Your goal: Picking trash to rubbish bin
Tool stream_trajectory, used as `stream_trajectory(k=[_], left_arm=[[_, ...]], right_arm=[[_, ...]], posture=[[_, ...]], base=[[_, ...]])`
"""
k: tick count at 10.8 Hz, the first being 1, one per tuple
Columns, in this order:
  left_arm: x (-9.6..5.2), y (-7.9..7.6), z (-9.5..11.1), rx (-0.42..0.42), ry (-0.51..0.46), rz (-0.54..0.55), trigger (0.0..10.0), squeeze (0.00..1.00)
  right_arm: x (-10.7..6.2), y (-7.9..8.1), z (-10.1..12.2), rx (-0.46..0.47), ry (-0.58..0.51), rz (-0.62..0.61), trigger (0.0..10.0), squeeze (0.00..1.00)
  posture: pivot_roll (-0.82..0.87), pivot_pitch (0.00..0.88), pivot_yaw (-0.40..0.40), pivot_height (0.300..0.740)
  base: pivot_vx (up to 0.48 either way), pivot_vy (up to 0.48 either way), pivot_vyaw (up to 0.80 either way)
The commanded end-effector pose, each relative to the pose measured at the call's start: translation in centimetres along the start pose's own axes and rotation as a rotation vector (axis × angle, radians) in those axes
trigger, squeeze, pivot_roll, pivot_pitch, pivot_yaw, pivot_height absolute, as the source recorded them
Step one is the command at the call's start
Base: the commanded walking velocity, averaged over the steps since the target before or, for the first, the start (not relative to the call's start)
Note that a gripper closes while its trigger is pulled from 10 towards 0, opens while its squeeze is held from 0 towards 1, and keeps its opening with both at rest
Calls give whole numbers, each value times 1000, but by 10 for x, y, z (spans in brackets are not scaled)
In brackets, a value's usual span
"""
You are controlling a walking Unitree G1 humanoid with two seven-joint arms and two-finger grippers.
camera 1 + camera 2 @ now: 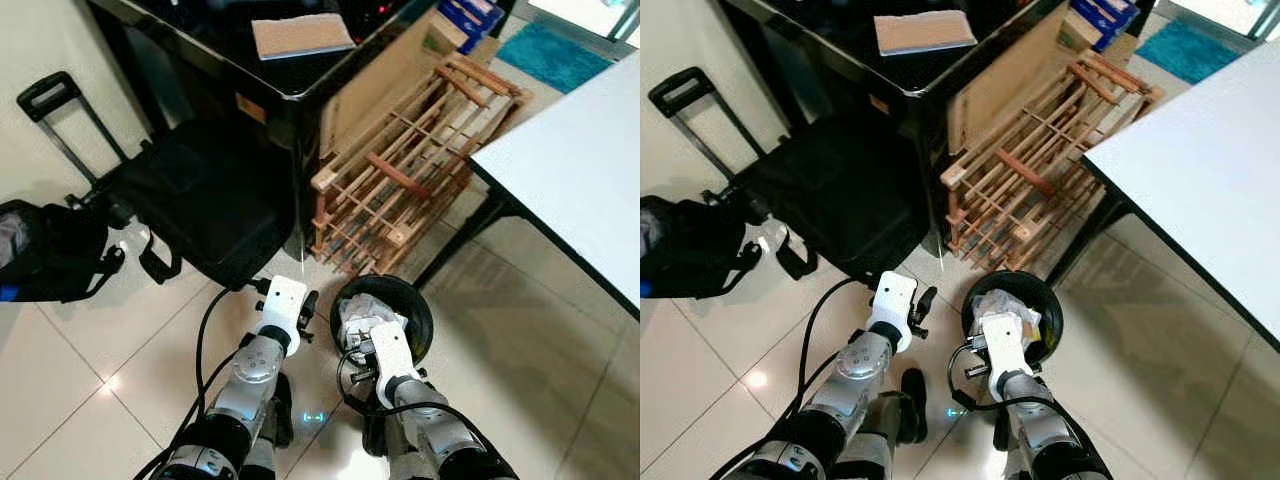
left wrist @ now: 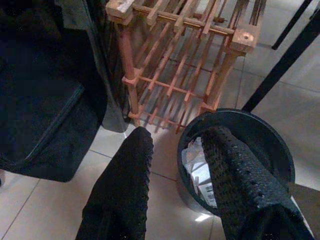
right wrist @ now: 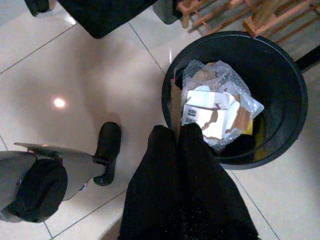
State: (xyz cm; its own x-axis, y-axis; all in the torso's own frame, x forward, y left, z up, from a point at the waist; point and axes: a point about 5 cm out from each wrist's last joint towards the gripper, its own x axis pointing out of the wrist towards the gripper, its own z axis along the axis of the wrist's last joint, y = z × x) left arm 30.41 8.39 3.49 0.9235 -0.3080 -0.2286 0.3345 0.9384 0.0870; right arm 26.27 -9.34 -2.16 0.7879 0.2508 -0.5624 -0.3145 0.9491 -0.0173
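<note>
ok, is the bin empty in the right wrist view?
No, the black bin already holds crumpled clear plastic and torn cardboard scraps, seen just past the right tool.

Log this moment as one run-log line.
bin: black, on floor, trash inside | right gripper: shut on thin brown cardboard, above bin rim | left gripper: open, empty, beside bin | wooden rack: behind bin

Black bin (image 3: 280,125), white-brown trash (image 3: 215,112), orange-brown rack (image 2: 180,65).
</note>
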Motion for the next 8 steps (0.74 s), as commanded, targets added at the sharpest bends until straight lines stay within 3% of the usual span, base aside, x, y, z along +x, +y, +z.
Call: stream_trajectory(k=[1,4,6,8], left_arm=[[-3,-4,-7,-7,25,-23,10000,0],[8,-10,3,-74,25,-134,10000,0],[14,-5,9,-33,44,-176,10000,0],[15,0,11,-26,46,-172,10000,0]], right_arm=[[-1,-2,-9,12,32,-22,10000,0],[5,-11,5,5,21,-49,10000,0],[6,-23,9,17,17,-108,10000,0],[7,-22,10,23,15,-115,10000,0]], posture=[[29,365,7,740],[18,391,3,740],[20,414,5,740],[14,435,5,740]], base=[[0,0,0],[0,0,0],[0,0,0],[0,0,0]])
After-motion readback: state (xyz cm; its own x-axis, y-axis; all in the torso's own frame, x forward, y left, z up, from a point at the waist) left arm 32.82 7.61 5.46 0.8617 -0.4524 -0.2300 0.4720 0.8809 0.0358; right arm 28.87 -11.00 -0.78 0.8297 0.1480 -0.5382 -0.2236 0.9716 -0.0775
